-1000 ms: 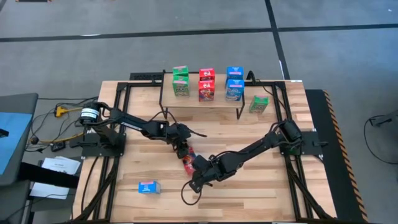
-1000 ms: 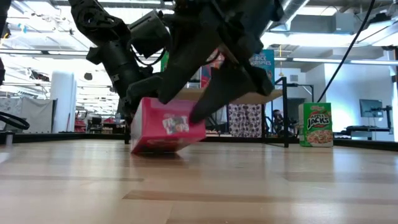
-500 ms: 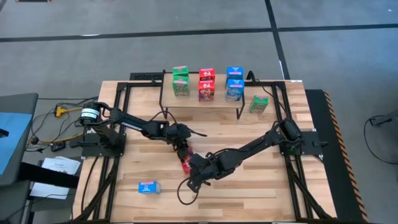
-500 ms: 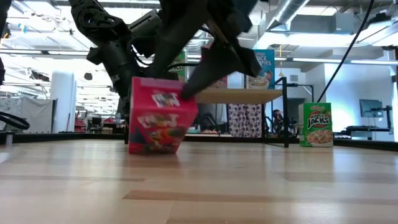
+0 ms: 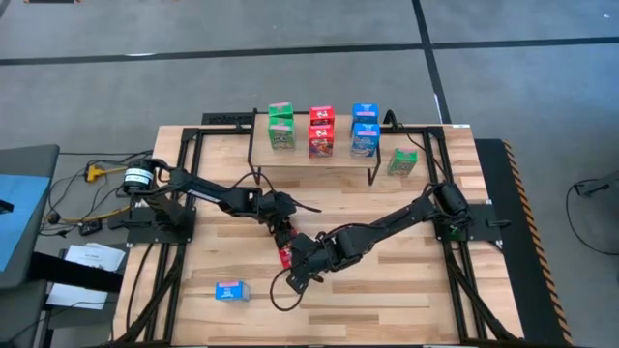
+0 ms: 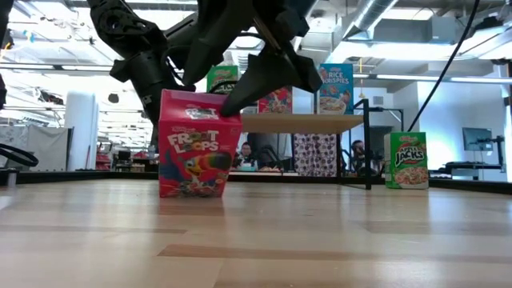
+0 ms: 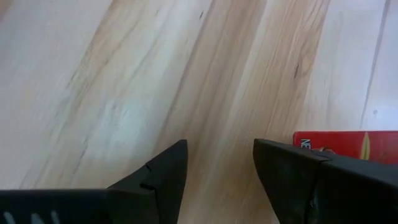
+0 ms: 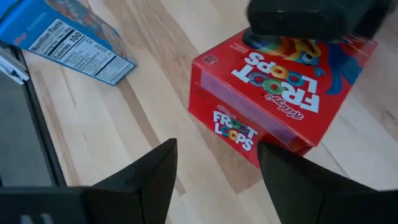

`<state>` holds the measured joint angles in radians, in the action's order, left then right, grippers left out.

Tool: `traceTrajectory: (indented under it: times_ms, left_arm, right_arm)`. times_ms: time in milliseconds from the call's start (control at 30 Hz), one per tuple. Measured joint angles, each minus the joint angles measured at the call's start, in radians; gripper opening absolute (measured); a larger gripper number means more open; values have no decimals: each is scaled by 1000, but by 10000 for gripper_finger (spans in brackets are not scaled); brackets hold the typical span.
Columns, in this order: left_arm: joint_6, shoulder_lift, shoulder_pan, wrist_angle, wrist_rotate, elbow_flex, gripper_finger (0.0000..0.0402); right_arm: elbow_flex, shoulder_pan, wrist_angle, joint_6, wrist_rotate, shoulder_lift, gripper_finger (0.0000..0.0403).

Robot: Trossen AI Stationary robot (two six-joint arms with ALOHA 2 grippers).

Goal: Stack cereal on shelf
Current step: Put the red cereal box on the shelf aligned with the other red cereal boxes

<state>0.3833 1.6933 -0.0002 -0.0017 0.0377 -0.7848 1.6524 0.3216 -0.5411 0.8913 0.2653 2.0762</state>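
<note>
The slatted wooden table (image 5: 319,290) sits on a grey floor, and its near half is mostly bare. Nearest, at about seven o'clock from the table's centre, a blue box (image 5: 231,290) lies flat and alone. Just past it the red box (image 6: 196,146) stands upright mid-table, long axis vertical, printed front facing the near edge. The right gripper (image 5: 302,268) hangs at the box's four o'clock, just beside it, fingers spread with nothing between them; its wrist view looks down on the box top a little ahead of the fingertips. The left gripper (image 5: 282,229) hovers just off the box at its twelve o'clock, fingers also parted and empty, one fingertip alongside the box's edge. Both are about equally near. A grasp would likely need either gripper to straddle the narrow sides from above. Farthest, at twelve o'clock, the shelf (image 5: 314,158) carries green, red and blue boxes in three columns; one green box (image 5: 402,161) stands on the table beside it.
</note>
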Motion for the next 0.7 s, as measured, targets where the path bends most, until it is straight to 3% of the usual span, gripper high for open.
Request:
traceTrajectory:
  times_ms: [433, 700]
  left_arm:
    - [3, -11, 0, -21, 9, 1, 179]
    - [17, -15, -1, -10, -50, -2, 179]
  right_arm:
    - [5, -20, -3, -12, 11, 0, 255]
    - [88, -31, -27, -89, 32, 0, 255]
